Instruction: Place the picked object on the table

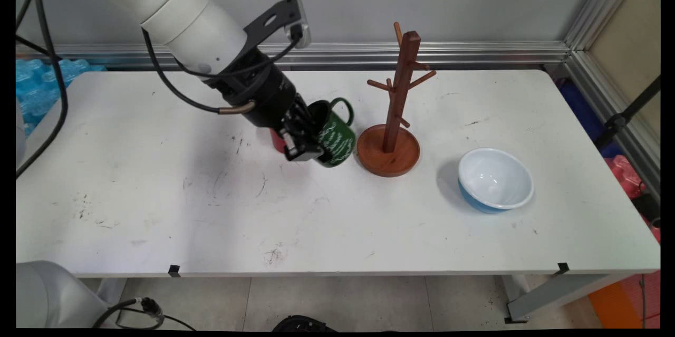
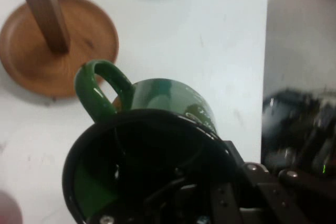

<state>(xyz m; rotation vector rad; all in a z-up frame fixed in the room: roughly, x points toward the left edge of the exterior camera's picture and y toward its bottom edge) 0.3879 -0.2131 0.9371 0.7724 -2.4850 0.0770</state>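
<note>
The gripper (image 1: 305,143), closed on the rim of the green mug (image 1: 333,136) with one finger inside it, holds the mug tilted well above the table (image 1: 158,210), handle toward the wooden mug tree (image 1: 391,115) just beside it, bowl (image 1: 494,180) farther right.

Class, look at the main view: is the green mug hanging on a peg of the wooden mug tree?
No: the green mug is in the gripper, left of the mug tree.

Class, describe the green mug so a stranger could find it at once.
On the white table, find the wooden mug tree near the middle. Just left of its base is the green mug, tilted in the gripper. It alone has a handle and white lettering.
</note>
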